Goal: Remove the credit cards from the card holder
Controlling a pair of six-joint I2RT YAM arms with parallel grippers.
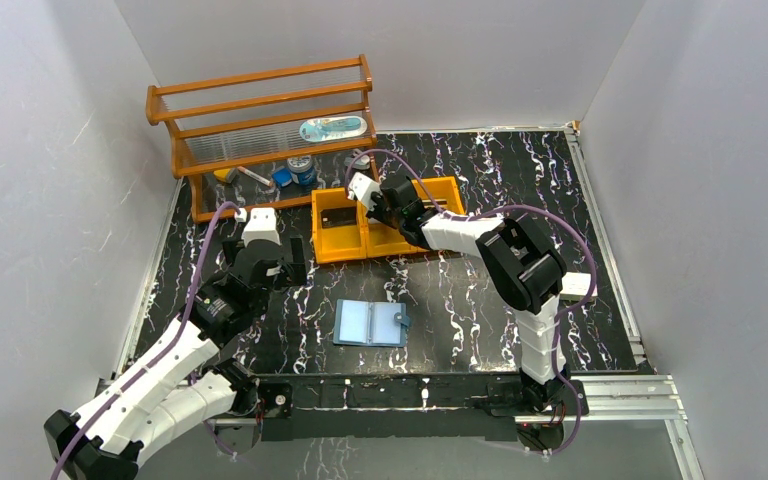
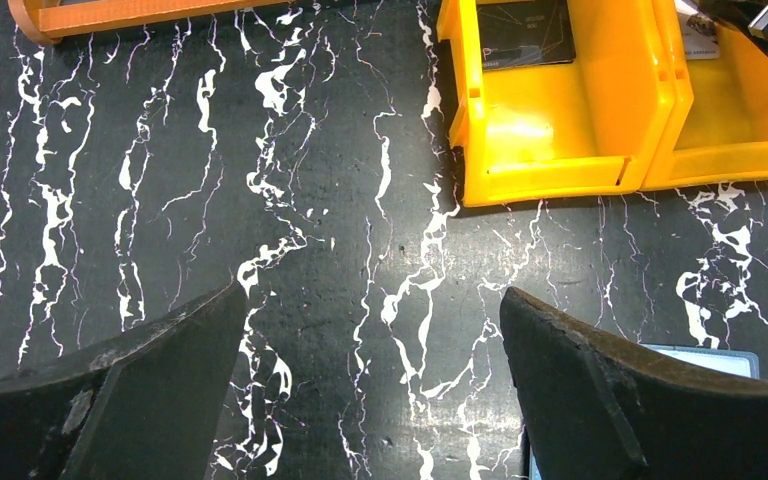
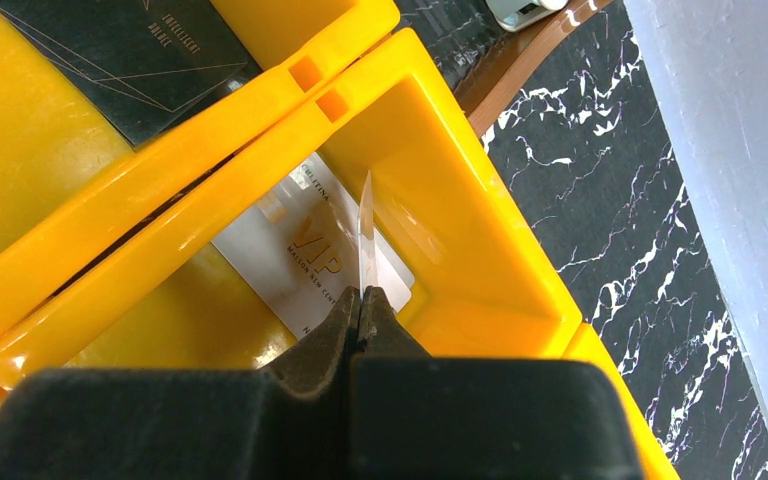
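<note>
The light blue card holder [image 1: 371, 323] lies open on the dark marbled table between the arms; its corner [image 2: 705, 358] shows by my left finger. My right gripper [image 1: 373, 205] [image 3: 362, 295] is shut on a thin pale credit card [image 3: 367, 240], seen edge-on above the middle compartment of the orange tray [image 1: 335, 255] [image 3: 440, 170]. A silver-grey card [image 3: 300, 255] lies flat in that compartment. In the left compartment rests a dark card [image 3: 150, 60] [image 2: 525, 30]. My left gripper [image 1: 295, 262] [image 2: 373, 300] hangs open over bare table, left of the tray, holding nothing.
A wooden rack [image 1: 260, 110] with bottles and small items stands at the back left, close behind the tray. A white box [image 1: 577, 285] lies at the right beside the right arm. Grey walls enclose the table on three sides.
</note>
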